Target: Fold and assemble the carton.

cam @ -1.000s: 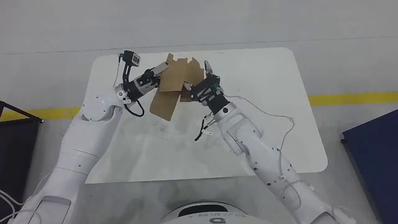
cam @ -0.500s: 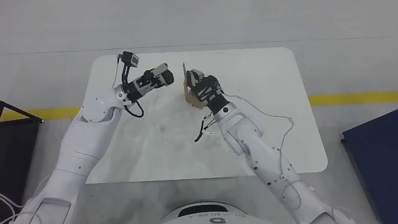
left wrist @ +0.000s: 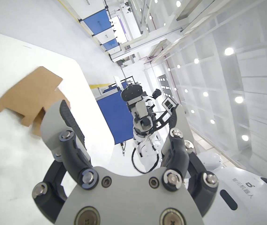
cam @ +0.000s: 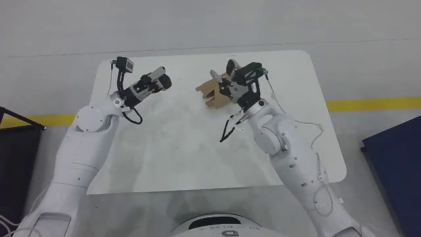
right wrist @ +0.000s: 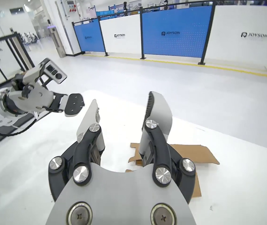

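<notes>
Upper centre of the top view, on the white desk (cam: pixel 289 131): carton (cam: pixel 209 93), brown cardboard (lying unassembled). Right tool (cam: pixel 222 85) high above it, fingers apart. Left tool (cam: pixel 160 79) well apart at its left, likewise spread, empty.

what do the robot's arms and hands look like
The left arm and right arm have glossy white shells, black wrist sections and looping black cables. The left hand and right hand each have a silver screwed base plate, black linkages and pale grey fingers with ribbed black pads.
</notes>
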Controlling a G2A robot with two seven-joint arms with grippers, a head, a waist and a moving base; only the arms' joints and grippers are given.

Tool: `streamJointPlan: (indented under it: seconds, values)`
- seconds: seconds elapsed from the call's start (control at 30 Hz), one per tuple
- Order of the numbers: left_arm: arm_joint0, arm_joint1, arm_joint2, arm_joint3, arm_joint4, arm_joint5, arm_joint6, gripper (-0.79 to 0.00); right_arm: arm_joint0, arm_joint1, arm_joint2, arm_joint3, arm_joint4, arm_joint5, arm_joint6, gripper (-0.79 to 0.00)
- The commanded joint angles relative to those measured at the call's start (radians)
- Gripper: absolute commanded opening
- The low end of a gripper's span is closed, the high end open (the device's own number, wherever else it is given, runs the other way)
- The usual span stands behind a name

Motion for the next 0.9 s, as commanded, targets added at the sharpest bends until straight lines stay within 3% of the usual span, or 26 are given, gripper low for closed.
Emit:
streamJointPlan:
  seconds: [0.0, 0.03, 0.1, 0.2, 0.37, 0.43, 0.47, 0.53, 0.6, 0.67, 0.87]
  values:
    - [0.008, 0.006, -0.019, 0.002, 0.054, 0.006, 0.013, 0.0, -0.025, 0.006, 0.066, 0.017, 0.087, -0.023, 0.003, -0.317]
    - [0.011, 0.008, -0.024, 0.005, 0.067, 0.011, 0.013, 0.0, -0.035, 0.008, 0.086, 0.028, 0.112, -0.022, 0.006, -0.305]
    - [0.011, 0.013, -0.037, 0.02, 0.085, 0.038, -0.001, 0.0, -0.055, 0.013, 0.127, 0.042, 0.153, -0.015, 0.037, 0.0]
    - [0.012, 0.022, -0.071, 0.058, 0.113, 0.045, -0.012, 0.0, -0.062, 0.015, 0.135, 0.038, 0.171, -0.021, 0.049, 0.0]
    - [0.078, 0.045, -0.165, 0.118, 0.156, 0.001, 0.011, 0.0, -0.062, 0.015, 0.135, 0.038, 0.171, -0.021, 0.049, 0.0]
    - [0.102, 0.049, -0.182, 0.114, 0.163, -0.01, 0.007, 0.0, -0.05, 0.014, 0.138, 0.1, 0.123, 0.091, 0.103, 0.0]
    - [0.111, 0.051, -0.184, 0.108, 0.163, -0.016, -0.003, 0.0, -0.019, 0.009, 0.125, 0.121, 0.164, 0.098, 0.133, 0.0]
    - [0.124, 0.052, -0.185, 0.1, 0.158, -0.029, -0.02, 0.0, 0.056, 0.001, 0.132, 0.241, 0.306, 0.046, 0.134, 0.0]
    - [0.13, 0.053, -0.182, 0.09, 0.162, -0.037, -0.03, 0.0, 0.154, -0.006, 0.123, 0.381, 0.361, 0.027, 0.163, -0.089]
    - [0.136, 0.054, -0.182, 0.077, 0.168, -0.049, -0.032, 0.0, 0.23, -0.016, 0.105, 0.506, 0.416, 0.005, 0.181, -0.105]
    - [0.161, 0.056, -0.193, 0.041, 0.149, -0.064, -0.038, 0.0, 0.358, -0.04, 0.073, 0.781, 0.574, -0.076, 0.211, -0.209]
